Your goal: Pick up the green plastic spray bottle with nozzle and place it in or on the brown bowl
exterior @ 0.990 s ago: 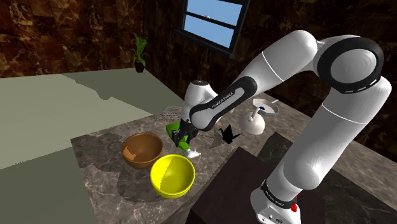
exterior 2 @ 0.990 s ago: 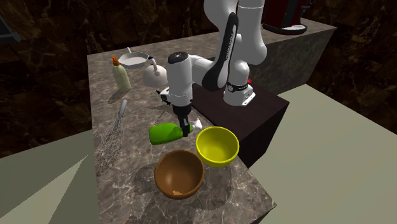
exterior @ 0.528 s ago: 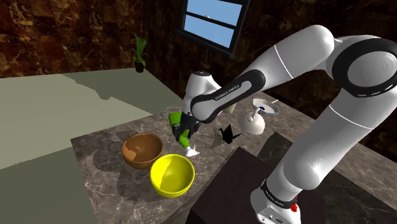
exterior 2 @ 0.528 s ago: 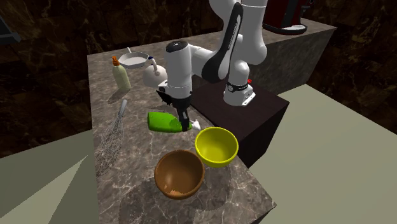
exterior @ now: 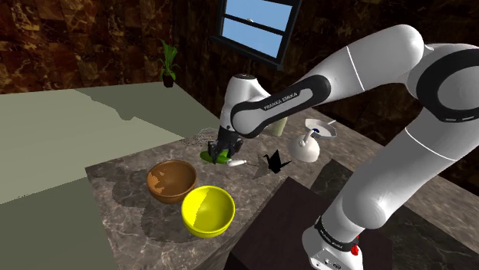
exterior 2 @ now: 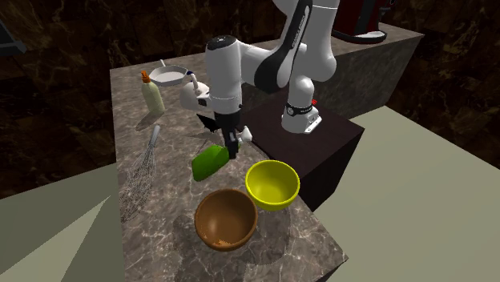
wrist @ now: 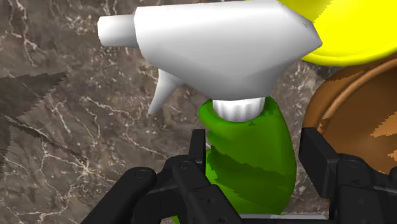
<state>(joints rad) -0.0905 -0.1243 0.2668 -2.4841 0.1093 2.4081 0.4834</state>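
Spray bottle (wrist: 253, 172), green-bodied with a white trigger nozzle, hangs tilted, clamped in the claw (wrist: 254, 150).

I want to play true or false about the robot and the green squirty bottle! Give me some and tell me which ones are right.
1. The gripper is shut on the green spray bottle. True.
2. The spray bottle sits inside the brown bowl. False: the gripper holds it, away from the bowl.
3. The bottle's nozzle head is white. True.
4. The yellow bowl is stacked inside the brown bowl. False: the two bowls stand side by side on the marble counter.
5. A wire whisk lies on the counter. True.
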